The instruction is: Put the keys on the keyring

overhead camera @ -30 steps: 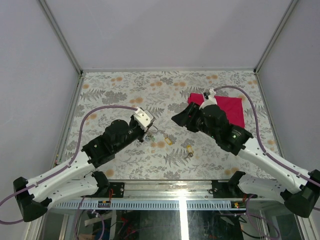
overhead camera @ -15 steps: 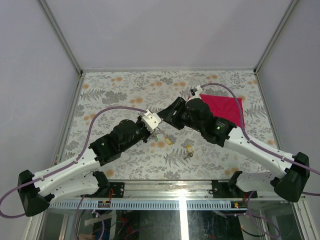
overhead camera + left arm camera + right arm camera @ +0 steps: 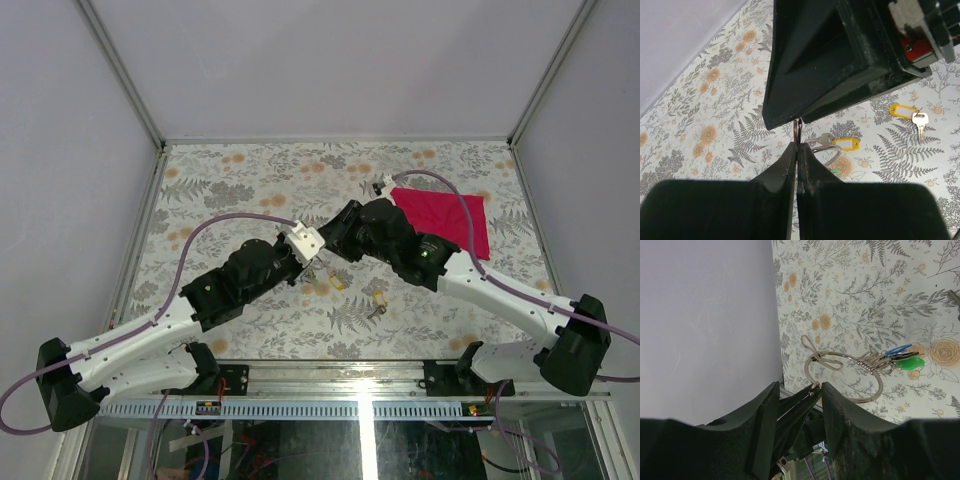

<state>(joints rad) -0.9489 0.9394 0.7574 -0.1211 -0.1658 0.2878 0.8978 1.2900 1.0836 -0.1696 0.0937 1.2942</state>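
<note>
In the right wrist view the silver keyring (image 3: 860, 400) hangs above the table with a blue key (image 3: 897, 350) and a green key (image 3: 910, 362) threaded on it. My left gripper (image 3: 797, 145) is shut on the ring's edge, and a short arc of the keyring (image 3: 838, 150) shows beside its fingers. My right gripper (image 3: 797, 395) is open, its fingers (image 3: 840, 407) standing either side of the left fingertips and the pinched part of the ring. Two yellow-tagged keys (image 3: 846, 144) (image 3: 904, 110) lie loose on the table below. From above, both grippers (image 3: 312, 262) (image 3: 335, 232) meet mid-table.
A red cloth (image 3: 445, 220) lies at the back right, behind the right arm. The loose yellow keys (image 3: 338, 281) (image 3: 378, 297) lie just in front of the grippers. Grey walls and metal rails close the patterned table (image 3: 230, 180) on three sides.
My right arm has swung left, away from the red cloth, until its gripper meets the left one. My left gripper has shifted slightly right and forward, still holding the ring.
</note>
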